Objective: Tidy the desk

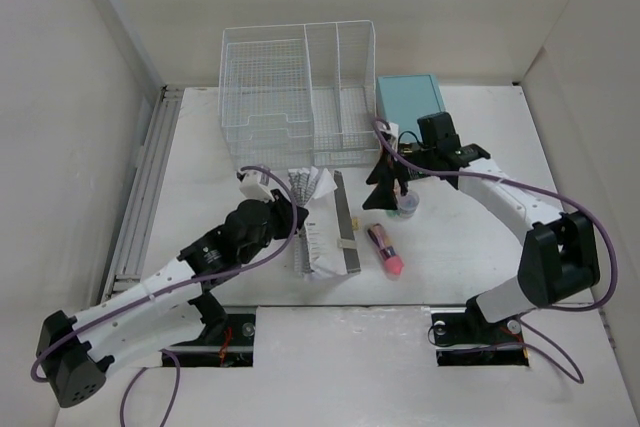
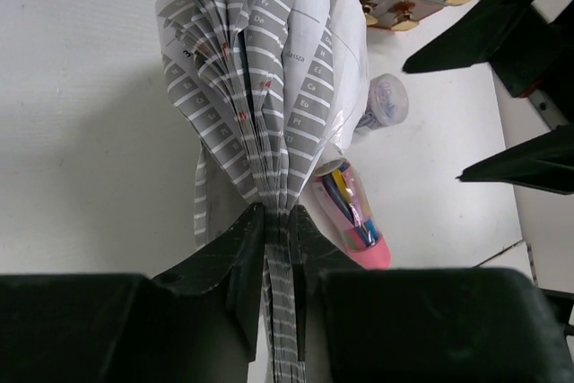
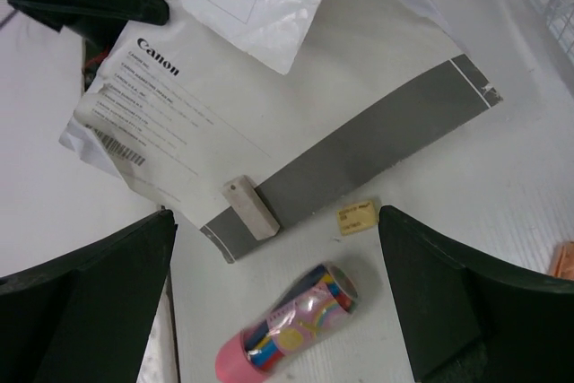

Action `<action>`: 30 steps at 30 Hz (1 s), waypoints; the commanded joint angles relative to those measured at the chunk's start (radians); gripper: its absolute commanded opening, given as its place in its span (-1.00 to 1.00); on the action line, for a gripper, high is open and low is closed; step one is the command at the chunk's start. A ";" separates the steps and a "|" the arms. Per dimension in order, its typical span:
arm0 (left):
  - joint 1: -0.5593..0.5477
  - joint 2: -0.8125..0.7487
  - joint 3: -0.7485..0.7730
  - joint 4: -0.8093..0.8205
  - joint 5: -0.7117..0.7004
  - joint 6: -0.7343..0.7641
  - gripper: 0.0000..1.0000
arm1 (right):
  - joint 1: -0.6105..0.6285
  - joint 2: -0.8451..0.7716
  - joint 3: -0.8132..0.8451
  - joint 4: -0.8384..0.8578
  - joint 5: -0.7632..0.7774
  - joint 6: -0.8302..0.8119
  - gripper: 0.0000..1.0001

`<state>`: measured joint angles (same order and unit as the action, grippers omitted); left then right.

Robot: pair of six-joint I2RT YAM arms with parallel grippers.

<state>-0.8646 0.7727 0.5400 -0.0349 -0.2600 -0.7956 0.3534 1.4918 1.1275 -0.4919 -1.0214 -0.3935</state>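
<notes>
The white desk [image 1: 470,247] holds a Canon booklet [image 1: 325,237] with grey edge tabs. My left gripper [image 1: 293,215] is shut on the booklet's pages; in the left wrist view [image 2: 278,221] the pages [image 2: 260,87] fan out beyond the jaws. A pink-capped clear tube of coloured pens [image 1: 385,249] lies right of the booklet. My right gripper [image 1: 382,187] is open and empty, hovering above the tube [image 3: 287,329] in its wrist view [image 3: 276,214]. The booklet cover [image 3: 269,105] shows there too.
A white wire-mesh basket [image 1: 300,87] stands at the back, a teal drawer box [image 1: 410,102] to its right. A small clear cup [image 1: 407,205] sits by the right gripper. A white block [image 3: 249,208] lies on the booklet, a small yellow eraser [image 3: 356,218] beside it.
</notes>
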 commanded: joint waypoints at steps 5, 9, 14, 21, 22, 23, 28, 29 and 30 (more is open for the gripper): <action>0.042 -0.030 0.144 0.138 0.042 0.078 -1.00 | -0.004 -0.004 -0.084 0.326 -0.011 0.255 1.00; 0.064 -0.030 0.187 0.164 0.088 0.110 -1.00 | -0.004 0.079 -0.075 0.358 -0.046 0.275 1.00; 0.102 -0.012 0.196 0.216 0.162 0.110 -1.00 | -0.014 0.154 -0.066 0.501 -0.097 0.349 1.00; 0.144 -0.003 0.196 0.273 0.243 0.099 -1.00 | -0.047 0.243 -0.023 0.587 -0.267 0.331 1.00; 0.154 -0.003 0.196 0.289 0.252 0.099 -1.00 | -0.047 0.252 -0.011 0.601 -0.285 0.321 1.00; 0.154 -0.003 0.196 0.290 0.263 0.099 -1.00 | -0.047 0.266 0.000 0.601 -0.301 0.312 1.00; 0.174 0.007 0.187 0.346 0.333 0.078 -1.00 | -0.047 0.301 0.041 0.601 -0.382 0.289 1.00; 0.174 0.007 0.187 0.369 0.346 0.067 -1.00 | -0.047 0.301 0.051 0.601 -0.382 0.289 1.00; 0.186 0.007 0.176 0.384 0.373 0.067 -1.00 | -0.047 0.314 0.066 0.601 -0.403 0.289 1.00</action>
<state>-0.6949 0.8021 0.6575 0.1062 0.0273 -0.6922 0.3080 1.7943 1.1278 0.0387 -1.3174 -0.0746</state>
